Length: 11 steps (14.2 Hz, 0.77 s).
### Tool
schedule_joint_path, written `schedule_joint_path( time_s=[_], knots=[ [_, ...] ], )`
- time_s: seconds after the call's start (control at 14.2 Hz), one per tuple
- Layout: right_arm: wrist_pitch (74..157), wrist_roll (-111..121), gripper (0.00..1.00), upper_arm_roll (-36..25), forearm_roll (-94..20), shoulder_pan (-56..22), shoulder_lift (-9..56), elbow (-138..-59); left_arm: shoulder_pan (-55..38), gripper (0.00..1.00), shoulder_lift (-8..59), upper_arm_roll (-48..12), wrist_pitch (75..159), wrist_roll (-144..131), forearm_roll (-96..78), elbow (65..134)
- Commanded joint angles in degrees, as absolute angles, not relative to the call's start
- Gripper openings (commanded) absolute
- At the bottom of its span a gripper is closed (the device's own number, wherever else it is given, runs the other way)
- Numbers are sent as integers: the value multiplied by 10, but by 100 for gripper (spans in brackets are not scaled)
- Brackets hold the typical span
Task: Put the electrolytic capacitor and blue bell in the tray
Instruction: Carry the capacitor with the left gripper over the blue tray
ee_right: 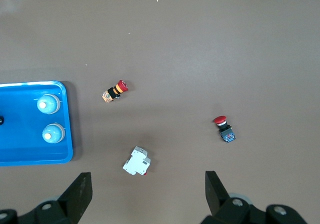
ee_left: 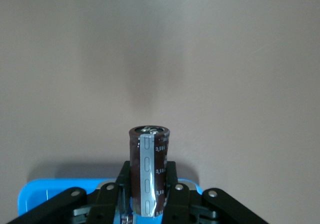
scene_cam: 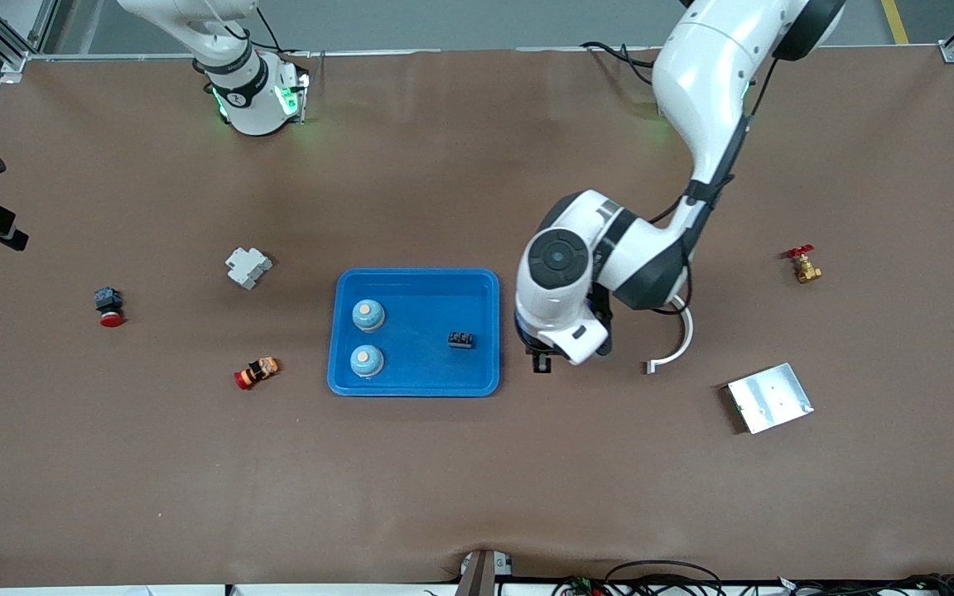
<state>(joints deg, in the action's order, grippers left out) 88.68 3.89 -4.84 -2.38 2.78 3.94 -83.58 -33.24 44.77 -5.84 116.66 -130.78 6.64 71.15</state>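
**Capacitor in the air at the tray's edge: risks of an early drop**

Left gripper [ee_left: 149, 204] clamped on the capacitor [ee_left: 149, 171], a dark brown can with a silver stripe, standing upright between the fingers. Hovering over bare worktop [scene_cam: 477, 480] just beside the blue tray [scene_cam: 416, 280], at the tray edge toward the left arm's end; only a strip of tray rim showing under the fingers in the left wrist view. Not yet over the tray floor.

Inside the tray: two blue bells [scene_cam: 368, 314] along the edge toward the right arm's end, one nearer the front camera than the other, and a small black block [scene_cam: 461, 339] close to the edge next to the gripper.

Likely trouble, as a judgement only:
- Letting go here probably means the capacitor landing on the worktop or striking the raised rim and tipping out.
- Round can, so a roll after landing on its side, perhaps into the black block or the bells.
- Grip sits low on the can, with most of its length free; a quick swing could tilt it in the fingers.
- Coming down too near the black block could knock it.

Right gripper [ee_right: 147, 194] wide open, holding nothing, high over the right arm's end of the worktop, waiting.

Elsewhere on the worktop, well apart from the tray: a white breaker [scene_cam: 247, 266], two red push buttons [scene_cam: 109, 306], a brass valve [scene_cam: 803, 265], a metal plate [scene_cam: 768, 397].
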Motion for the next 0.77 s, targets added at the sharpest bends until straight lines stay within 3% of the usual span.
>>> schedule_joint_path(
  time_s=[0.0, 0.7],
  knots=[
    [881, 37, 100, -45, -32, 33, 39, -833, -362, 0, 463, -49, 1166, -1369, 75, 693],
    [879, 37, 100, -46, -32, 34, 38, -834, -434, 0, 495, -49, 1247, -1488, 75, 693]
  ],
)
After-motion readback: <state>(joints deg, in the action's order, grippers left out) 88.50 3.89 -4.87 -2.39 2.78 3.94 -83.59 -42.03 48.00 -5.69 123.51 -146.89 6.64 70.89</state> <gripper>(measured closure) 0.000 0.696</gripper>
